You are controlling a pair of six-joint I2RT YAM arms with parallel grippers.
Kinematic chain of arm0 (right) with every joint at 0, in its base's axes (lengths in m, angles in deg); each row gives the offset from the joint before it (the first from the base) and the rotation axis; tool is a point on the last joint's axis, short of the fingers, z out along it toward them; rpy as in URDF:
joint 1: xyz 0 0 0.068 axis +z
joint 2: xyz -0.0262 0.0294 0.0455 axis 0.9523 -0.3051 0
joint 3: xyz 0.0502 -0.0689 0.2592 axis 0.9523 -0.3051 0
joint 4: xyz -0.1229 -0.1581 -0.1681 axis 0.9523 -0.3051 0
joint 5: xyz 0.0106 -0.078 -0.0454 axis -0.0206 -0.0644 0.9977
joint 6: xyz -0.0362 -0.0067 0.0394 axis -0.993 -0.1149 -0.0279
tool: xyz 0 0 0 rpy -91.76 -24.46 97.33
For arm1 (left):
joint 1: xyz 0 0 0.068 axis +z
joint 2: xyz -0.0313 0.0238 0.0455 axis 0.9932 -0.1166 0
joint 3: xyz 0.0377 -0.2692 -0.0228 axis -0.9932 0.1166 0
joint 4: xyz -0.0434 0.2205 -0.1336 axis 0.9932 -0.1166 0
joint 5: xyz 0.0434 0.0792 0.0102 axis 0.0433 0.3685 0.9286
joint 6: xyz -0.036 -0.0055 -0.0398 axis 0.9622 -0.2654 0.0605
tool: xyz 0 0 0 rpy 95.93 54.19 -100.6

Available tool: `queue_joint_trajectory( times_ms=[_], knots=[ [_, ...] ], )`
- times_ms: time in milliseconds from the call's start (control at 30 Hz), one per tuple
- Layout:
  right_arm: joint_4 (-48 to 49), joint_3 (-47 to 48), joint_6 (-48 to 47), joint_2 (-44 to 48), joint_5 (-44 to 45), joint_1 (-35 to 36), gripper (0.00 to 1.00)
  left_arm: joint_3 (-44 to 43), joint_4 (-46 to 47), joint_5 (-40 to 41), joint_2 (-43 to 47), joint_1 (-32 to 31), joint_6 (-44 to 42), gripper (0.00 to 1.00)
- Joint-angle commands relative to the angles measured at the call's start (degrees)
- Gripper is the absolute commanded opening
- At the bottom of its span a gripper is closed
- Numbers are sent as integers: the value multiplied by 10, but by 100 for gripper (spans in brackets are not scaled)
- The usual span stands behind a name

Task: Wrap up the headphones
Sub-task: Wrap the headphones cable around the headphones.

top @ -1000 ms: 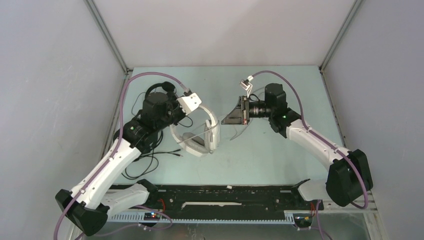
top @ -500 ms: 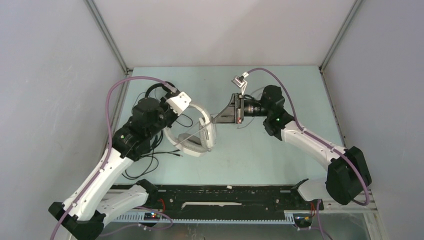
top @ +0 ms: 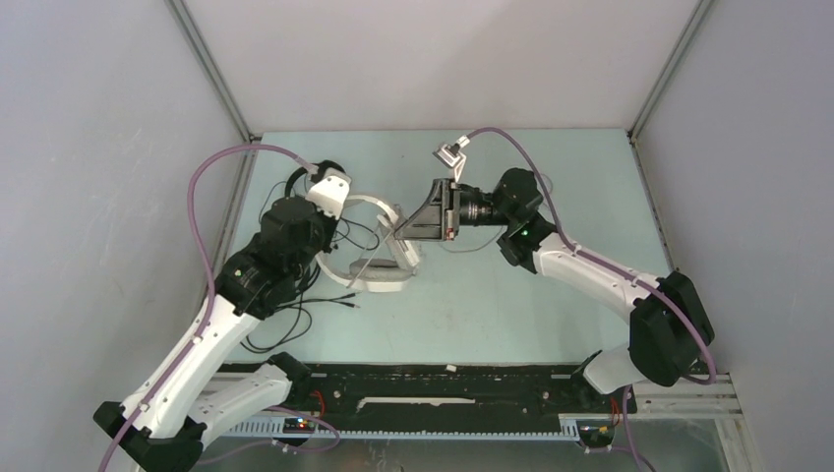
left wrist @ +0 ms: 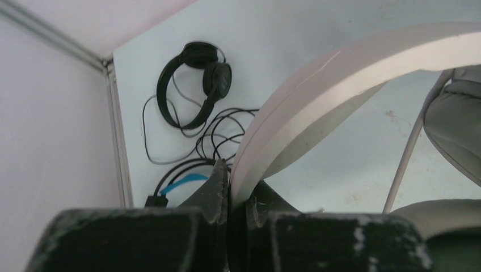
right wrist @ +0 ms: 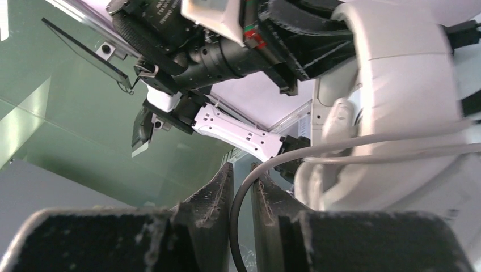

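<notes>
Shifted left over the last second: both arms, and the white headset point(top: 386, 283) with them. Right gripper point(right wrist: 241, 170) brought up against its right side, jaws newly parted.

Left of the white headset, crowded ground. Small black headset point(left wrist: 218, 80) lying flat close by the left wall point(left wrist: 57, 141), well apart from the white one. Blue-lined headset point(left wrist: 182, 182) nearer, mostly hidden behind the fingers. Black cables point(left wrist: 224, 136) tangled between the two. Little room to move on that side.

Left gripper point(left wrist: 235, 184) clamped tight on the white headset's band, toward its left end. Band arching up and over to the right, earcups at the lower, near-right end. Long axis running from far-left to near-right across the counter point(top: 551, 295). Cannot tell whether the cups touch the counter.

Right gripper just right of the white headset, fingers pointing left at it. Jaws a narrow slit apart, wider than the pale cable point(right wrist: 340, 144) lying in the gap, so loose around it rather than pinching.

Right of the white headset and nearer than it, open counter stretching to the right wall, with ample room for a sweep.
</notes>
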Motion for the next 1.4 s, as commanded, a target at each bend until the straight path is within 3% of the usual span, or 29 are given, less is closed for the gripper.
queue_joint_trajectory(
  times_ms=[0, 267, 700, 1367],
  knots=[
    [56, 43, -5, -7, 3, 24, 20, -16, 14, 84, 7, 3, 113, 0],
    [35, 54, -44, -18, 29, 54, 22, -30, 1, 107, -9, 3, 220, 0],
    [-159, 54, -256, 25, 119, 89, 22, -25, 22, 197, 14, 3, 371, 0],
    [-237, 54, -415, 39, 205, 163, 23, -26, 35, 221, 38, 3, 446, 0]
  ],
)
